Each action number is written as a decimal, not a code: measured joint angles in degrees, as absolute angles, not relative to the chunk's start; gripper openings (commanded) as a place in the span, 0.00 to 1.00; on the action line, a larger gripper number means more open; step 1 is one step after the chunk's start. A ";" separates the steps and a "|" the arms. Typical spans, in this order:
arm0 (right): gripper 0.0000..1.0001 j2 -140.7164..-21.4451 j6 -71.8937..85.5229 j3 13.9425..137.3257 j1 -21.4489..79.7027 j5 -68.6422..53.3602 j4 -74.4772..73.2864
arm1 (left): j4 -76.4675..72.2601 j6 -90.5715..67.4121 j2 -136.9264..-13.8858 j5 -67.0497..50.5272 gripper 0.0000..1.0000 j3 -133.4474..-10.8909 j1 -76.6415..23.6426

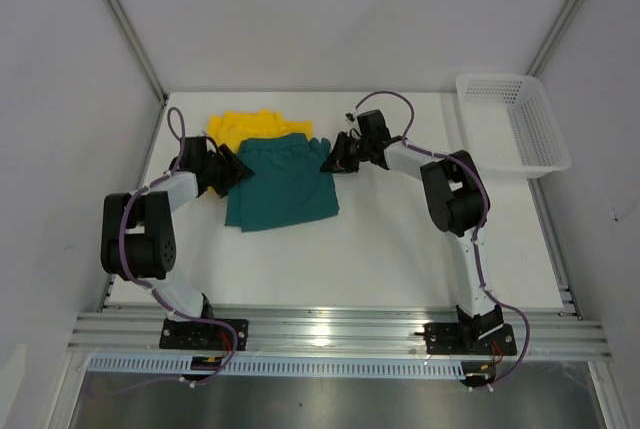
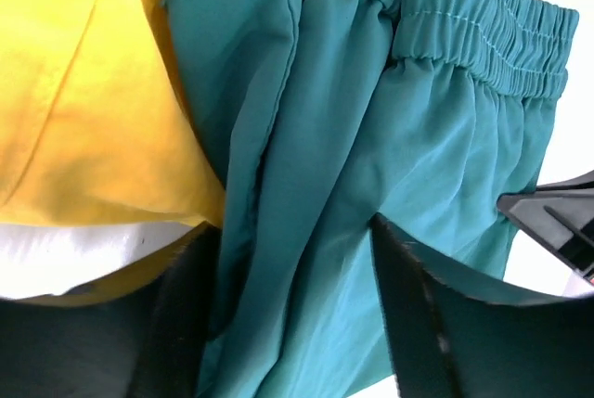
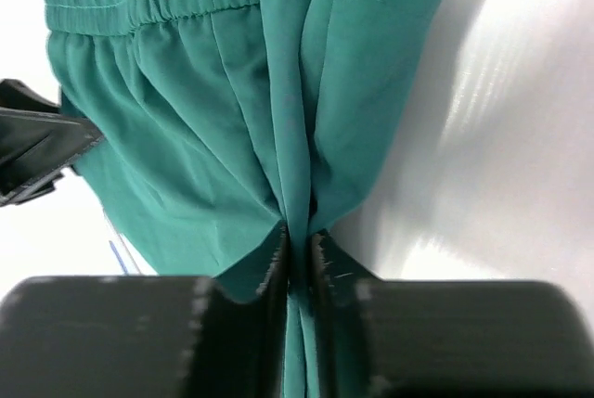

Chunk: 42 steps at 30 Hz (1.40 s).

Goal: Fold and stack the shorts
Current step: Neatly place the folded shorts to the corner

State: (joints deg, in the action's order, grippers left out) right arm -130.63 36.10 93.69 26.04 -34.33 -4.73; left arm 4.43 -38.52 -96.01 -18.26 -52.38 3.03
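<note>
Top cam sits high above and behind the arm bases (image 1: 203, 333), looking down on the whole table (image 1: 400, 249). Both wrist cams are super close and low to the surface, facing each other across the teal shorts (image 1: 283, 184) from opposite sides, so all three views share that fabric and its waistband (image 2: 483, 36)

Both arms reach up from the bottom edge, elbows bent outward. The left gripper (image 1: 228, 171), centre left, has its fingers (image 2: 418, 324) spread apart. The right gripper (image 1: 332, 162), just right of centre, pinches the teal shorts (image 3: 186, 120) tight.
</note>
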 measured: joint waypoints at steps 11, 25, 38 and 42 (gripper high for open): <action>0.00 -127.11 32.36 94.26 27.44 -27.88 -9.89 | 7.84 -34.94 -95.61 -13.30 0.19 -57.87 -1.72; 0.00 -123.11 28.64 97.91 30.68 -21.98 -14.70 | 17.34 -30.17 -93.89 -2.68 0.00 -66.17 -8.21; 0.00 -122.93 29.54 106.96 32.05 -22.28 -15.18 | 24.82 -27.27 -93.19 2.46 0.00 -78.06 -8.56; 0.00 -123.28 31.14 110.61 32.27 -23.35 -14.28 | 25.85 -26.81 -93.21 2.83 0.00 -80.97 -7.49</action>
